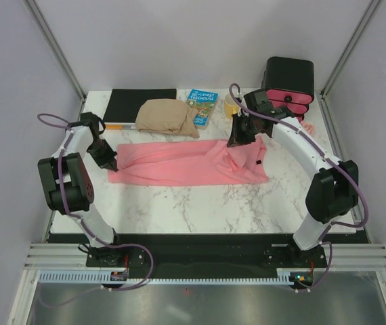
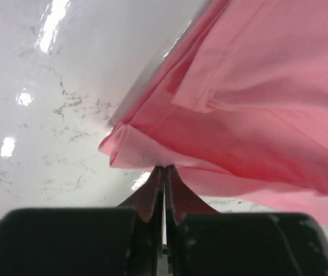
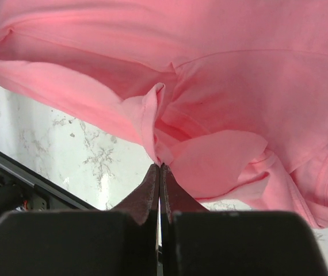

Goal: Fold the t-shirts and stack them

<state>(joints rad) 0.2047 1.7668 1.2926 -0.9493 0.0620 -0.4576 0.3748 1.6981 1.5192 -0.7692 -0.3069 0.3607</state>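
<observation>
Both grippers are pinching shut on the t-shirt: left gripper apparently on its left edge, right gripper on a lifted fold. The t-shirt is lying stretched across the table, bare marble bordering its near edge, book beyond its far edge.

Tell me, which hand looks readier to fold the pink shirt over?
Probably the right hand: it pinches the t-shirt bunched up off the table, while the left hand holds the flatter end.
</observation>
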